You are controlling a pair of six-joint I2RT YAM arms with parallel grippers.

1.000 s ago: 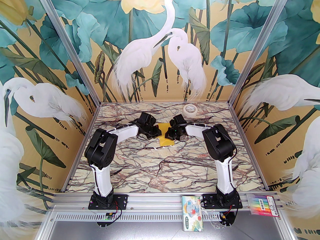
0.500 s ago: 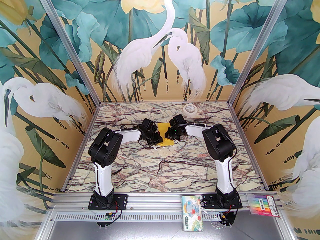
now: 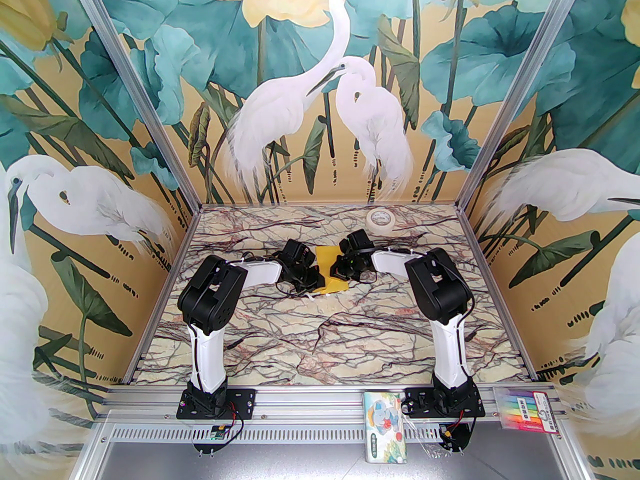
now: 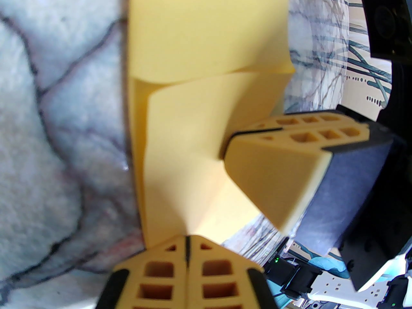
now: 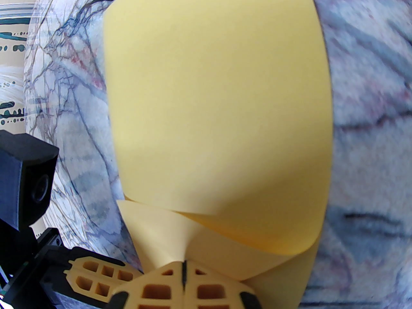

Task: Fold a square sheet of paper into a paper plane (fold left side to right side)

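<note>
Left of centre, the left gripper is pinching its jaws together on the near-left edge of the square sheet of paper. The sheet is buckling mid-frame on the marble table. The right gripper is clamping the opposite edge, jaws together. Both black wrists are hiding the sheet's sides. A tape roll is sitting apart, upper right.

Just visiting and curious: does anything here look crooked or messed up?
Yes: the yellow paper, pinched by the left gripper and right gripper, bulges in a loose curl and its edges do not line up.
</note>
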